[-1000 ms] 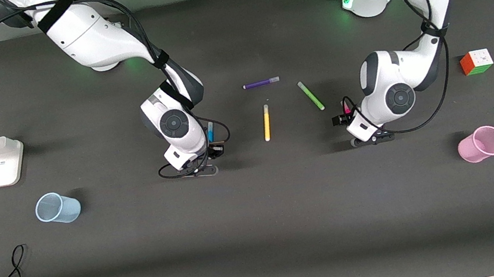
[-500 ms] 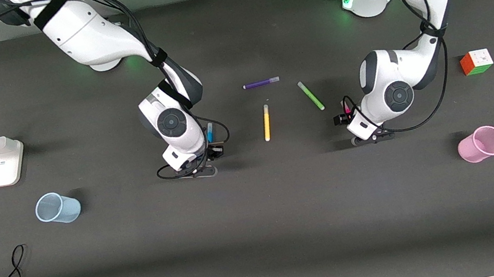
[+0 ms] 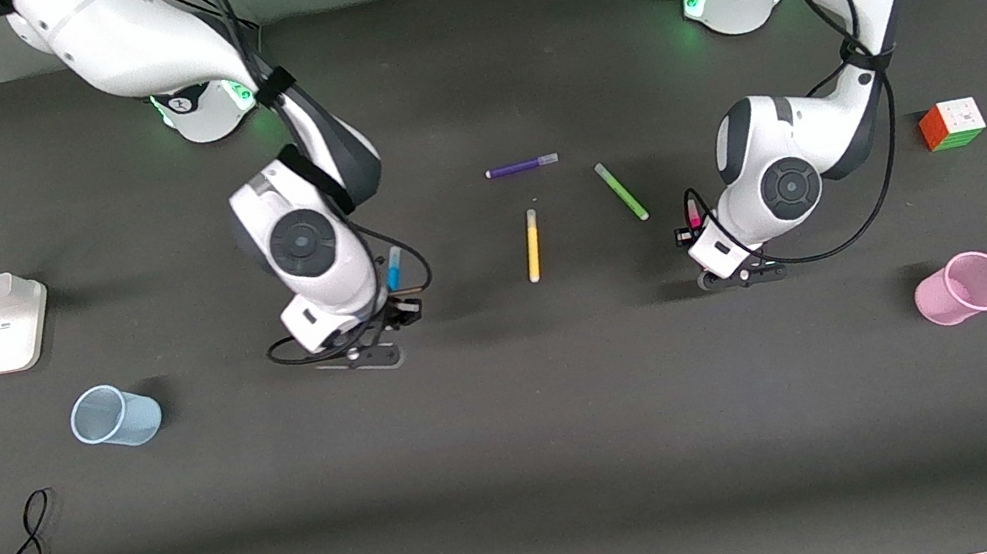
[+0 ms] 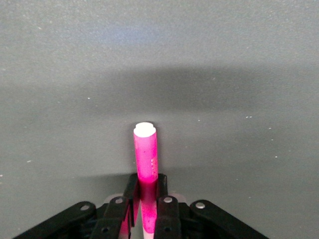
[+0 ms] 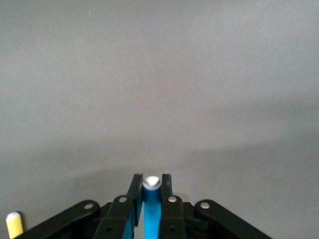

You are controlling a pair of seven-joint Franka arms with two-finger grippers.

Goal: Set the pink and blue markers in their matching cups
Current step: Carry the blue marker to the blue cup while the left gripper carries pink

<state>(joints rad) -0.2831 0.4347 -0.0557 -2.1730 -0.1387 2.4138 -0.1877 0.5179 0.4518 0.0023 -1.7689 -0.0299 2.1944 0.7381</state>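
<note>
Two grippers each pinch a marker: right gripper (image 5: 151, 199) the blue marker (image 5: 151, 209), left gripper (image 4: 145, 199) the pink marker (image 4: 145, 159), both lengthwise between the fingers.

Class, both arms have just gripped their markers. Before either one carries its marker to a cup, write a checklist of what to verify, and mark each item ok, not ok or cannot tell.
1. Left hand shut on the pink marker: ok.
2. Right hand shut on the blue marker: ok.
3. Pink cup upright at the left arm's end: not ok, it looks tipped.
4. Blue cup upright at the right arm's end: not ok, also tipped.
5. Yellow marker, green marker and purple marker lying apart from both hands: ok.
6. Markers lifted off the table: cannot tell.
</note>
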